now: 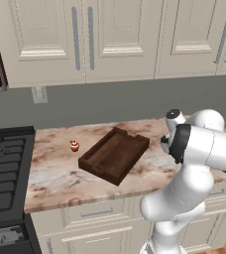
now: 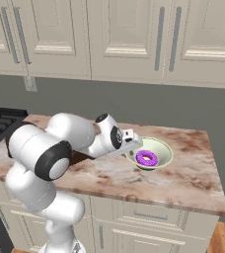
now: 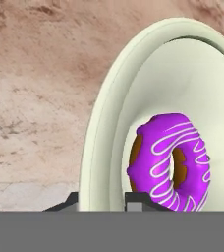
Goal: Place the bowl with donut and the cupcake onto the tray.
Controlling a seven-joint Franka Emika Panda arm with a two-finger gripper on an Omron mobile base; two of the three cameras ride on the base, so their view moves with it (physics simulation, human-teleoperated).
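Note:
The cream-white bowl (image 2: 160, 147) sits on the marble counter right of the arm, with the purple-frosted donut (image 2: 146, 158) inside it. In the hand view the bowl (image 3: 192, 83) and donut (image 3: 170, 160) loom very close. My gripper (image 3: 101, 202) straddles the bowl's near rim, one fingertip outside and one inside, both against it. From the right base view the gripper (image 2: 133, 143) meets the bowl's left edge. The dark wooden tray (image 1: 114, 154) lies angled mid-counter, with nothing in it. The tiny red-wrapped cupcake (image 1: 74, 145) stands on the counter just left of the tray.
A black stove (image 1: 3, 168) borders the counter on the left. Cream wall cabinets (image 1: 115, 34) hang above the grey backsplash. The counter's front edge (image 2: 149, 195) runs close below the bowl, and its right end lies a little past the bowl.

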